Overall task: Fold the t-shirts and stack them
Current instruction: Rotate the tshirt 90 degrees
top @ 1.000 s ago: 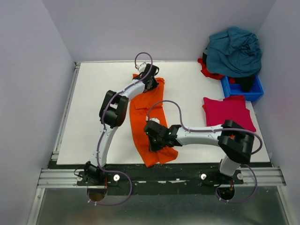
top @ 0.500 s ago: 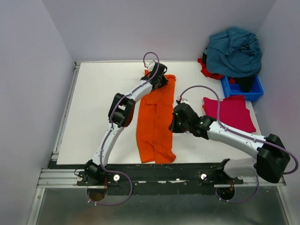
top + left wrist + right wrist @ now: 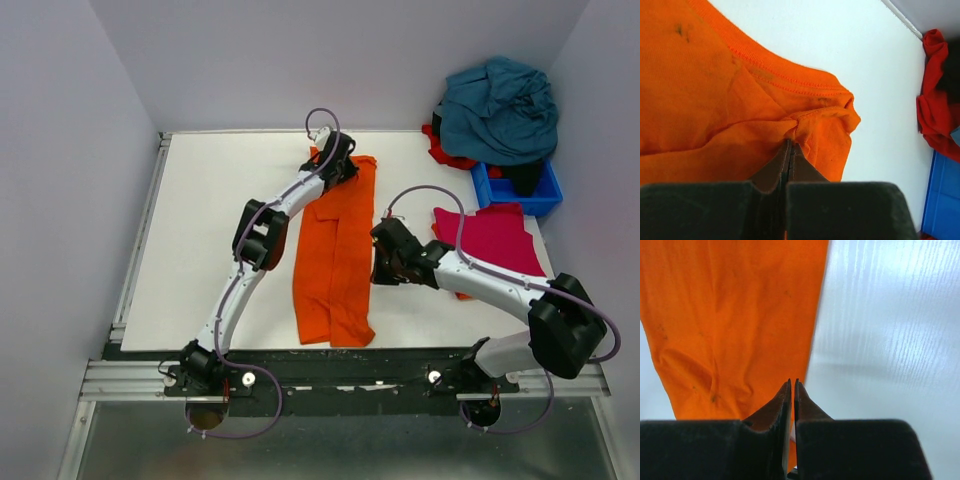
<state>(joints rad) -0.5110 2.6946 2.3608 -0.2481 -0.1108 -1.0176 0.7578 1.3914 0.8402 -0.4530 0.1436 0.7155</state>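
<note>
The orange t-shirt [image 3: 330, 270] lies on the white table [image 3: 210, 220] as a long, narrow folded strip running from far to near. My left gripper [image 3: 340, 168] is shut on a bunched corner at its far end; in the left wrist view the jaws [image 3: 790, 146] pinch the orange cloth [image 3: 715, 90]. My right gripper [image 3: 377, 270] hovers at the strip's right edge, about halfway along. Its jaws [image 3: 792, 382] stand a narrow slit apart over the orange edge [image 3: 730, 315], with nothing between them. A folded magenta t-shirt [image 3: 490, 238] lies at the right.
A teal t-shirt [image 3: 500, 110] is heaped at the back right over a red one [image 3: 445, 150] and a small blue bin [image 3: 520, 190]. The red cloth [image 3: 935, 115] and the bin [image 3: 942, 200] show at the right of the left wrist view.
The orange shirt has been drawn rightward and straightened into a neat strip. My right gripper went from its near end up to its right edge; the left gripper shifted right with the far end.
</note>
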